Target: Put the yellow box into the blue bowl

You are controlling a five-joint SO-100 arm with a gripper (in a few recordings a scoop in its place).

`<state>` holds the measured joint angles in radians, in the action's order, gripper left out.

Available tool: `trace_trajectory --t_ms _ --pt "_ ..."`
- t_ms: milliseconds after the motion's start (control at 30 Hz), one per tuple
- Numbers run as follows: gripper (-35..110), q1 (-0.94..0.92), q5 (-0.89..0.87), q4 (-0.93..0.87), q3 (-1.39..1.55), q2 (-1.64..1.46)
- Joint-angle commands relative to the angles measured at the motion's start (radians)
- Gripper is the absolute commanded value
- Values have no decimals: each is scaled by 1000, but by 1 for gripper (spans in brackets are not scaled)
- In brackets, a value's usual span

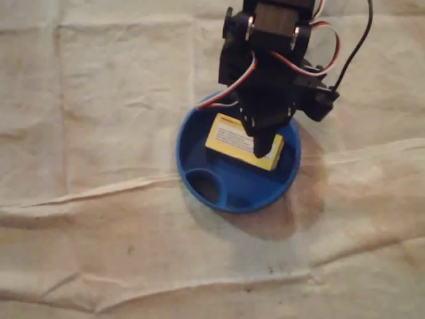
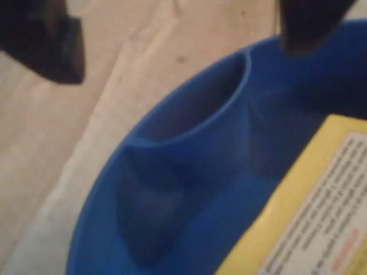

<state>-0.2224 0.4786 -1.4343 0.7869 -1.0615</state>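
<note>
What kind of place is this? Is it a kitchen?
Probably not. It looks like a table set up for robot practice: a creased cloth covers it, a small robot arm with loose wires reaches over it, and a blue bowl holds a yellow box.

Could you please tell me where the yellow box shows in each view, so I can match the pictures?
Overhead view: yellow box just right of centre, inside the blue bowl.
Wrist view: yellow box in the lower right corner, cut by the edge.
Shared landmark: the bowl's curved inner divider.
</note>
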Motion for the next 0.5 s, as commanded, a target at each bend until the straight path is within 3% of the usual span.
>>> trace_trajectory --t_ms 0,100,467 --pt "6 0 -11 -5 -63 -176" --pt "-1 3 -8 -5 -57 -225" --pt "0 5 -117 -74 -55 -420"
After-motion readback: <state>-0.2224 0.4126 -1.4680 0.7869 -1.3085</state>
